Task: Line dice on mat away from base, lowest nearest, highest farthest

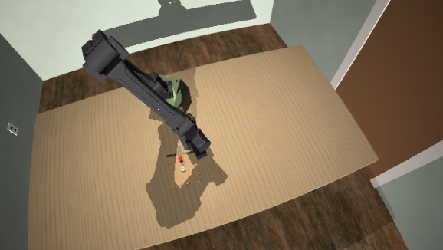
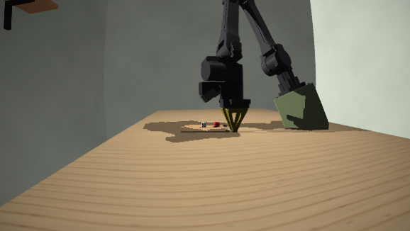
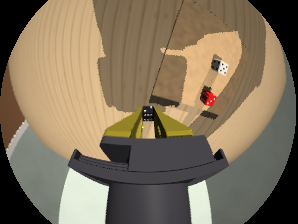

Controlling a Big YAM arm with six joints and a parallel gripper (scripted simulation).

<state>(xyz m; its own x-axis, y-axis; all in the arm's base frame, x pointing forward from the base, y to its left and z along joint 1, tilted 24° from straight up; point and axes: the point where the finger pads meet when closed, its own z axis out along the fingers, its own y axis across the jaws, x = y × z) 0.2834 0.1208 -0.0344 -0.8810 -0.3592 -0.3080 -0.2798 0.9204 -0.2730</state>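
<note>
A small tan mat [image 1: 185,173] lies flat on the table in front of the base; it also shows in the wrist view [image 3: 200,50]. A red die [image 1: 180,159] and a white die [image 1: 183,168] stand on it, the red one nearer the base. Both also show in the side view, red [image 2: 216,124] and white [image 2: 203,124]. My gripper [image 2: 235,130] points straight down with its fingertips at the table, just off the mat's edge on the base side. In the wrist view a small dark die [image 3: 149,113] sits between the nearly closed fingers.
The green robot base [image 1: 174,90] stands at the table's back edge behind the mat. The arm's shadow covers the mat and the table around it. Walls and a brown door lie beyond the table.
</note>
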